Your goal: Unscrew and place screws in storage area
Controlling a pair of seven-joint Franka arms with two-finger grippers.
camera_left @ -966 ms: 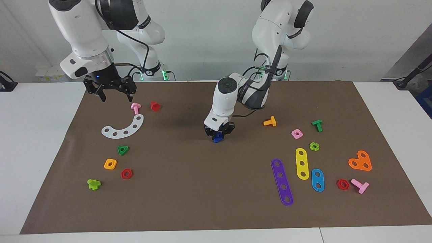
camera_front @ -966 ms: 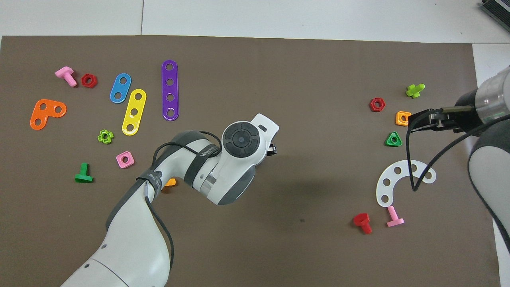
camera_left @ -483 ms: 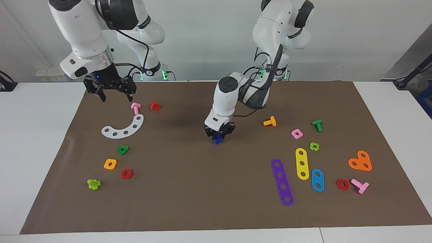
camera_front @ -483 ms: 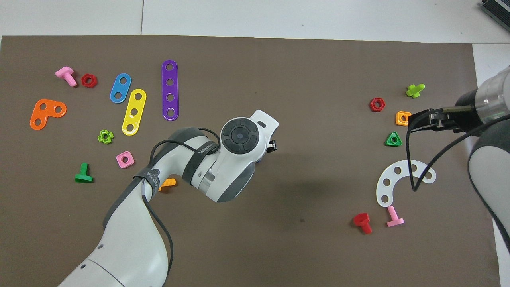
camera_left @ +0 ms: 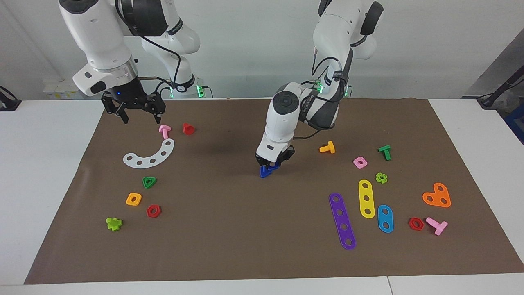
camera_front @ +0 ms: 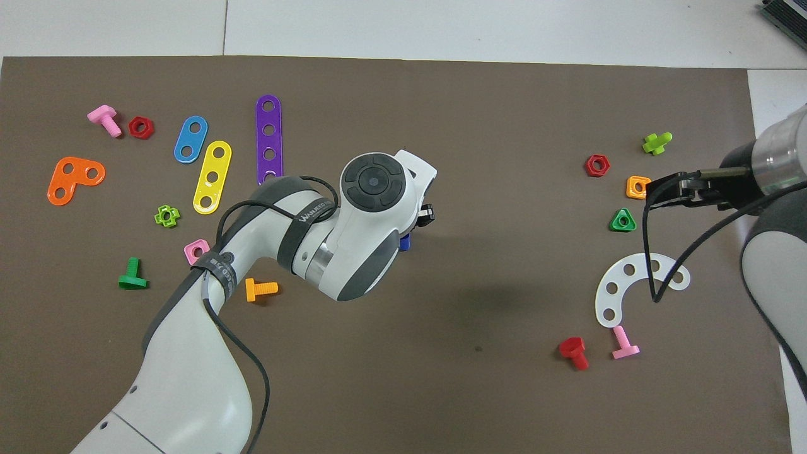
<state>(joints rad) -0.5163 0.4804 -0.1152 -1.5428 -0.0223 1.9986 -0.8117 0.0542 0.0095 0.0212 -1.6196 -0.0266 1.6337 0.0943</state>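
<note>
Two arms in view. Left gripper is low over mid-mat; blue triangular-head bolt sits at its fingertips, head on or just off the mat, and I can't tell if the fingers clamp it. Bolt is well apart from the storage patch, the bare mat between the white curved strip, green triangle nut, orange square nut and red hexagon nut. Right gripper waits raised, over the mat edge at its own end of the bench, fingers spread, holding nothing.
</note>
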